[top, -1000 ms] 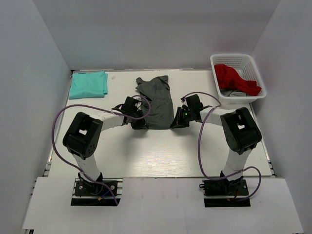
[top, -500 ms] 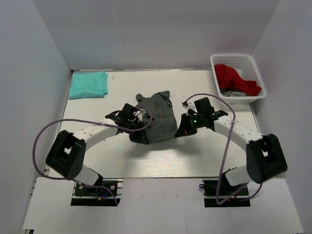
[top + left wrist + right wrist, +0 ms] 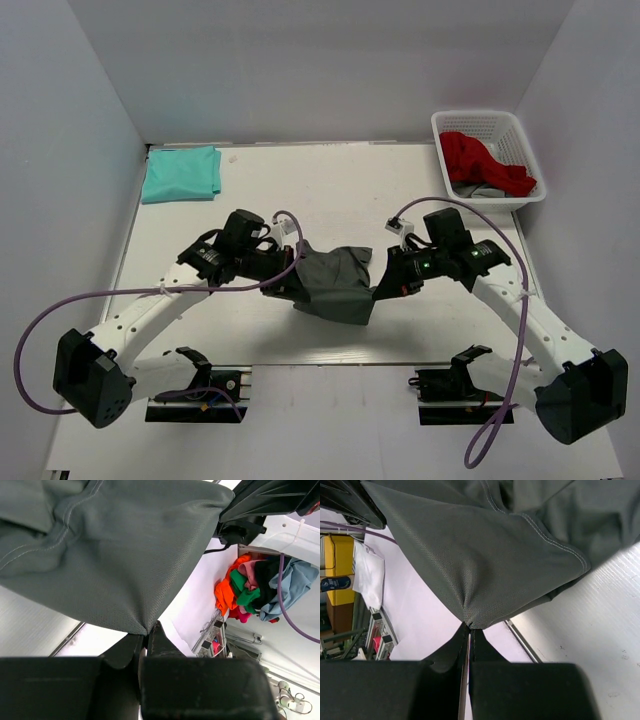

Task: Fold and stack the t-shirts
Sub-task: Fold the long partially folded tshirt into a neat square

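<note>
You are working over a white table point(image 3: 330, 190) boxed in by pale walls, with both arm bases bolted at its near edge. Both arms reach inward over the near half of the table and meet at the dark charcoal t-shirt point(image 3: 335, 285).

The left gripper point(image 3: 290, 283) has the shirt's left side. In the left wrist view its fingertips point(image 3: 160, 641) are pressed together on a pointed fold of the grey cloth, which fans out wide above them. The right gripper point(image 3: 381, 289) has the shirt's right side. In the right wrist view its fingertips point(image 3: 482, 651) are pinched tight on another corner of the same cloth, with a stitched hem running across just beyond.

Between the two grippers the charcoal shirt hangs stretched out and fairly smooth. It appears raised off the table, with a faint shadow on the surface toward the near edge. Purple cables loop from each arm.

Farther back, the teal t-shirt point(image 3: 181, 173) lies folded to a rectangle in the far left corner of the table, well apart from both grippers. At the far right a white lattice basket point(image 3: 487, 117) sits against the wall. It holds a red garment point(image 3: 480, 160), with a strip of grey cloth point(image 3: 480, 190) showing under it.
</note>
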You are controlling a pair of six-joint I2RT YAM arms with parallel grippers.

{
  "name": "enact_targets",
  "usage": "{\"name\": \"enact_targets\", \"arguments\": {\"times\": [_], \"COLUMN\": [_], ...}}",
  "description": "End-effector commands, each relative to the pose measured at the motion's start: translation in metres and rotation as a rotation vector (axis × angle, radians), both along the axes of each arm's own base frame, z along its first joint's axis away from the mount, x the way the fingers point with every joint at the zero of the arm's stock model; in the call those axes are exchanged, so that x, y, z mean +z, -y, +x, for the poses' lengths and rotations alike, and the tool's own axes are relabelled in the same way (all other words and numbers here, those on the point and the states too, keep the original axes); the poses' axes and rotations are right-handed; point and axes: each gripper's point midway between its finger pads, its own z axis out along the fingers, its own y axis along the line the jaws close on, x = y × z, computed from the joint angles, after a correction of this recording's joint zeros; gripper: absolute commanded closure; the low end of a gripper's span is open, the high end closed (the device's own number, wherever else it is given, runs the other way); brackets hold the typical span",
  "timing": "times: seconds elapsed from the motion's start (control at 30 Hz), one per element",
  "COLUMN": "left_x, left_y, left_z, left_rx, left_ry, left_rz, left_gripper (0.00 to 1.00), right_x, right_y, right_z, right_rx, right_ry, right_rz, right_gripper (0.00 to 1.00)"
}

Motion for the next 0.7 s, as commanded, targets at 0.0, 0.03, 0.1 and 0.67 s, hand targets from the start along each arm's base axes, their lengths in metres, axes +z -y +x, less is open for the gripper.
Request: {"name": "enact_targets", "arguments": {"times": [0.0,0.03,0.1,0.67], "left_x": [0.015,0.016,0.01,-0.011], "left_y": [0.002,0.001,0.002,0.004], "left_z": [-0.001,0.001,0.008,0.095], "left_rx": [-0.023,-0.014,0.002,0.169], "left_ry": [0.032,0.039,0.03,0.11], "left_rz": [-0.029,-0.021,-0.007,0.206], "left_gripper": [1.0,1.0,1.0,1.0], "right_x": [0.016,0.018,0.017,0.012], "right_y": [-0.001,-0.003,-0.004,-0.002], "right_z": [0.001,0.005,0.01,0.081], "right_rx": [0.016,0.009,0.003,-0.164], "right_ry": [0.029,0.028,0.031,0.1], "right_rz": [0.029,0.034,0.034,-0.055], "right_gripper": [1.0,1.0,1.0,1.0]}}
